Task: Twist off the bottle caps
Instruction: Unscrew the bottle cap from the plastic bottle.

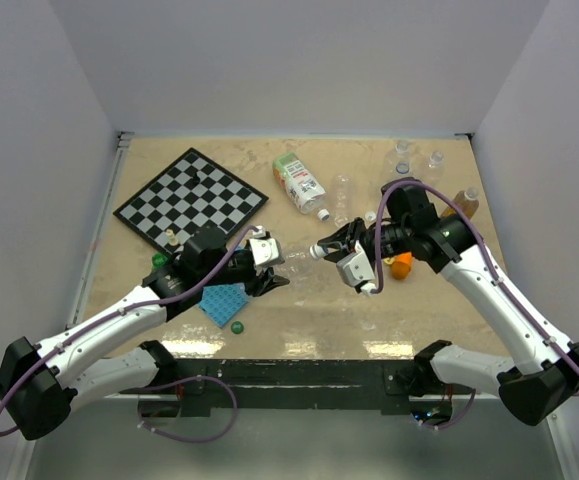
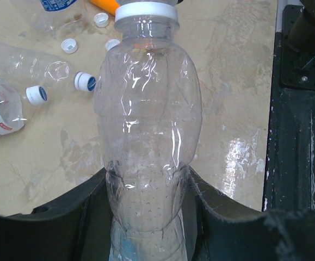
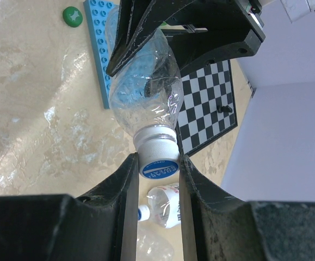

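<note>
slippage is the chief risk here. the clear bottle is held off the counter, its lower body clenched in the left tool, while its white cap is pinched in the right tool. if the thin wall is squashed or spun inside that grip, the bottle would be turned along with the cap and nothing loosened; once freed, the cap could be dropped.
</note>
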`<state>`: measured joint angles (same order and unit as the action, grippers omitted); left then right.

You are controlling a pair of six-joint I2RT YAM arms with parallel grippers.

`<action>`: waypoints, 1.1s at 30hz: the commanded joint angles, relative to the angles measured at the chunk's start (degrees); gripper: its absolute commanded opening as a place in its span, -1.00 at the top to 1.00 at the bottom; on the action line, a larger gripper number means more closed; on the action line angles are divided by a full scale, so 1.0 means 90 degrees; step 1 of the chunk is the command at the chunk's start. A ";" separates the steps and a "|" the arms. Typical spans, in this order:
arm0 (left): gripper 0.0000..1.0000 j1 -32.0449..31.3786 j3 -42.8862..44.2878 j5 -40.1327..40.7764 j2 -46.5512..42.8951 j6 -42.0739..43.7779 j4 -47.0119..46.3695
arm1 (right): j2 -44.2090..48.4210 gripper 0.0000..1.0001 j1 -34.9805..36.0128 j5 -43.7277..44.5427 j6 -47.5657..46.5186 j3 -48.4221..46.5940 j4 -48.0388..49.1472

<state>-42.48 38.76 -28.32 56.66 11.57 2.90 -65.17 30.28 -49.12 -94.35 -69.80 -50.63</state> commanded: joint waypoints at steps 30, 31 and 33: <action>0.96 0.0062 0.0058 -0.0008 -0.0066 -0.0143 0.0118 | 0.1215 -0.47 -0.0874 -0.0421 0.3450 0.0363 0.1182; 0.97 0.0062 0.0058 0.0002 -0.0075 -0.0134 0.0118 | 0.1273 -0.47 -0.0904 -0.0430 0.3597 0.0402 0.1182; 0.96 0.0062 0.0058 0.0002 -0.0085 -0.0143 0.0118 | 0.1391 -0.47 -0.0962 -0.0440 0.3841 0.0431 0.1182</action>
<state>-42.13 38.76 -28.14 56.60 11.07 5.37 -55.24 22.63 -51.59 -66.74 -66.41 -41.69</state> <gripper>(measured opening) 0.495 0.733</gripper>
